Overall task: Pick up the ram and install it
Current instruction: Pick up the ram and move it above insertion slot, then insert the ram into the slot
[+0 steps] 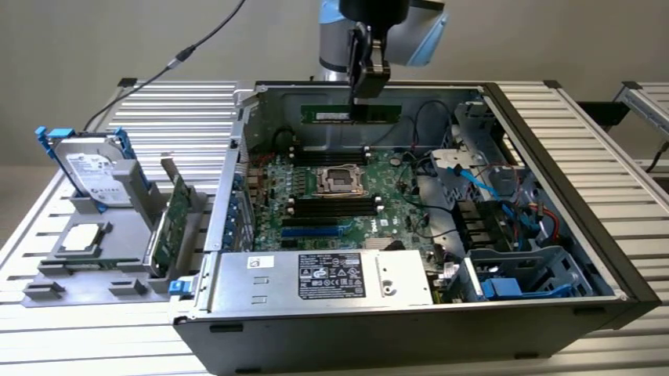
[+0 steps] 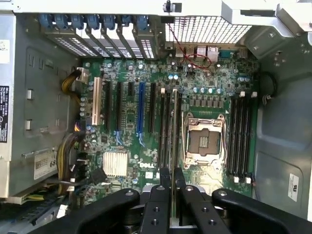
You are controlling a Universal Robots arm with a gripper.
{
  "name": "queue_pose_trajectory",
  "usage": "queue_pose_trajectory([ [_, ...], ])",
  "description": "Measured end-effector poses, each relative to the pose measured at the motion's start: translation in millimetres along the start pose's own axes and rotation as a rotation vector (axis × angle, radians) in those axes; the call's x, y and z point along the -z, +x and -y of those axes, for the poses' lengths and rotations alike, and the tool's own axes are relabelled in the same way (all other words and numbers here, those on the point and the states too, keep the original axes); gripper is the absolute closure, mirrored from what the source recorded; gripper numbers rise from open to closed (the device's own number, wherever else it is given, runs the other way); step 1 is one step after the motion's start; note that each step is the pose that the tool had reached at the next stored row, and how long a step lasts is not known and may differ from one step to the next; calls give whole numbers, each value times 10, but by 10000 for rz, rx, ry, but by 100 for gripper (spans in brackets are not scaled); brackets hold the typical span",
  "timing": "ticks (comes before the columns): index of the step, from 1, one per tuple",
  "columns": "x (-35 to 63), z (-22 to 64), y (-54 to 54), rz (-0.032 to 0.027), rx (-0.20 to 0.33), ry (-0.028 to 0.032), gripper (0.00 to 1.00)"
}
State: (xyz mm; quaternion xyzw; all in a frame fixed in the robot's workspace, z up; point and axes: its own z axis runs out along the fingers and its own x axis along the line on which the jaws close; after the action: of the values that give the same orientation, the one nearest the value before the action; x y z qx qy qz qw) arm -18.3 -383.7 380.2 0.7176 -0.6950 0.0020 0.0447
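The tool [image 1: 366,98] is shut tight on the ram [image 1: 350,114]. It pinches the long green stick from above, near its middle. The ram lies level in the air. In the exterior view it hangs high over the open computer case [image 1: 569,204], well short of the far wall.

Below the ram sits the green board [image 1: 303,231], with a square chip socket [image 1: 343,178] near its middle. Black slots [image 1: 332,205] run along the 6 o'clock side of the socket. A 2nd row of slots [image 1: 334,151] runs along its 12 o'clock side. The ram is not in any of them.

From the wrist camera, the 2 black fingers [image 2: 165,176] squeeze the thin edge of the ram, and the board lies well below them.

A silver power box [image 1: 324,278] fills the 6 o'clock end of the case. Out at 9 o'clock of the case, a hard drive [image 1: 92,168] with blue rails leans in a grey holder [image 1: 105,262] on the surface [image 1: 157,110]. A wider green card [image 1: 172,223] stands on edge just beside the case wall.
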Motion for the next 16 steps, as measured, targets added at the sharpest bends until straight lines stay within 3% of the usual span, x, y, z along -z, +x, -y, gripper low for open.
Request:
queue_pose_trajectory([
  [5,-35,-8,-4,43,-210,-7,86],
  [16,-36,-8,-4,47,-211,-6,86],
])
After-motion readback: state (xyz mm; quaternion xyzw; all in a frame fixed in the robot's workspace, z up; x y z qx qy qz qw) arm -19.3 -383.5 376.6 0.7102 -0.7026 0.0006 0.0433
